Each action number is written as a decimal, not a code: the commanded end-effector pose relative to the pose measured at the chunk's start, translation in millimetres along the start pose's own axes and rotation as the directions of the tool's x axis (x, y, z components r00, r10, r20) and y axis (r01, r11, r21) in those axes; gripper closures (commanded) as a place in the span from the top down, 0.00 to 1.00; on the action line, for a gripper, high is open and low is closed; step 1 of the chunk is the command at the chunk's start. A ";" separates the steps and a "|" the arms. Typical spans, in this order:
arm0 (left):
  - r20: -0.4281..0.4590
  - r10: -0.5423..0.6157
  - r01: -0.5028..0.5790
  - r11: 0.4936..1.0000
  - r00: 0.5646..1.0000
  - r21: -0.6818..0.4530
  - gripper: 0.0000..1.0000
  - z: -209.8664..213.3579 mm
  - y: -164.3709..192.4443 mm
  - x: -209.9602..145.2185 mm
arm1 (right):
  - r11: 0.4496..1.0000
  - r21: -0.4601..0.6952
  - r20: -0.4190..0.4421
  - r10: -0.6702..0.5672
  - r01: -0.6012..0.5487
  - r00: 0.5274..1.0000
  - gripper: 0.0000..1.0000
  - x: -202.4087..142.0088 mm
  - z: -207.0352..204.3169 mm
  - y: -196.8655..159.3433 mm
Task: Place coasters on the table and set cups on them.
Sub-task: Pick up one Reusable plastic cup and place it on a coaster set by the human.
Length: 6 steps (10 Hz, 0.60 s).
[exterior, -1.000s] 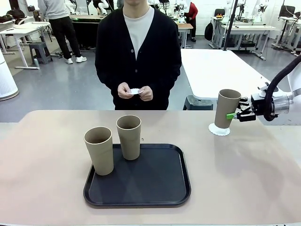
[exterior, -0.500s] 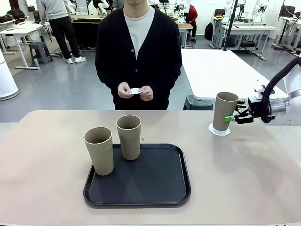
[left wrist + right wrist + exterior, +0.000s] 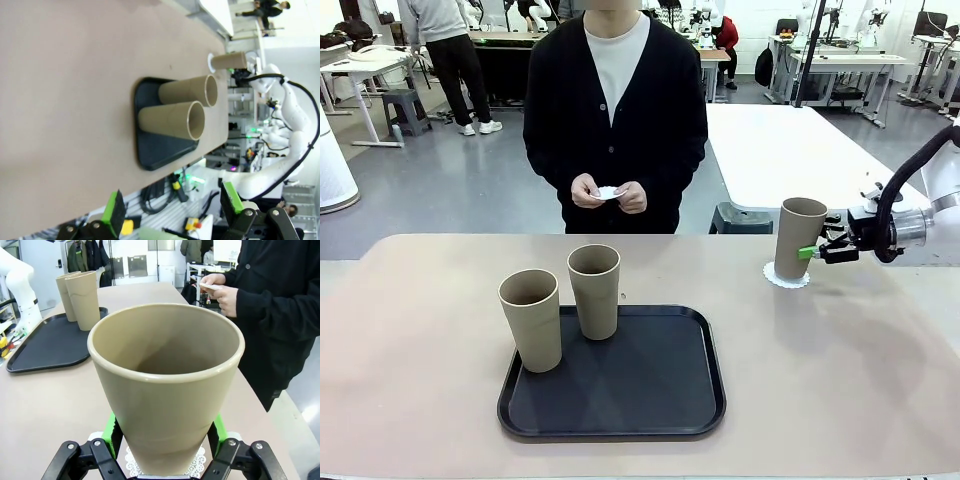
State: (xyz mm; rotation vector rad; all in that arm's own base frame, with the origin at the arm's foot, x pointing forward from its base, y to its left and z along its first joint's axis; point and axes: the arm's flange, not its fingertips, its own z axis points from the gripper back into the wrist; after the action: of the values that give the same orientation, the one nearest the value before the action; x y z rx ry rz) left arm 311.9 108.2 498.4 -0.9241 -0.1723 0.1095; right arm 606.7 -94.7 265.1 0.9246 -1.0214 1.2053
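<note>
Left wrist view: the left gripper (image 3: 172, 206) hangs well to the left of the black tray (image 3: 660, 385). Its jaws are spread wide with nothing between them; I judge it parked until it is wanted. On the tray's left edge stands the near cup (image 3: 532, 320), and at the tray's back edge, just beside it, the far cup (image 3: 594, 291). Both are upright, probably waiting because no coaster lies on the table (image 3: 420, 330) for them yet.

Behind the tray, across the table, the person's hands (image 3: 588, 192) pinch a loose coaster (image 3: 608, 193) at waist height, likely the next to go down.

Right of the tray and well apart from it, the third cup (image 3: 798, 238) stands upright on a laid coaster (image 3: 786, 280), whose scalloped rim shows around the base. The right gripper (image 3: 812, 250) reaches it from the side away from the tray, with its green pads (image 3: 112, 430) clamped on the cup's lower half. This sideways hold suits setting the cup down level.

The tabletop to the left of the tray lies bare. The two tray cups stand close together, so fingers going round one could brush the other. A white table (image 3: 790, 150) stands behind and to the right of the tray, out of the way.
</note>
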 end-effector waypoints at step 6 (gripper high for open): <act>0.005 0.001 -0.001 1.000 1.000 -0.009 1.00 0.1 -0.4 0.4 | 0.998 0.026 0.022 -0.055 0.054 0.998 0.83 -0.8 -3.1 -10.3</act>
State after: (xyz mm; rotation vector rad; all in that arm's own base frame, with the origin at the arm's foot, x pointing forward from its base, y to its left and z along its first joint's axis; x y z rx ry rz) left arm 311.9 108.2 498.4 -0.9241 -0.1723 0.1096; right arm 606.6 -92.2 259.5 0.9572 -1.0019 1.1798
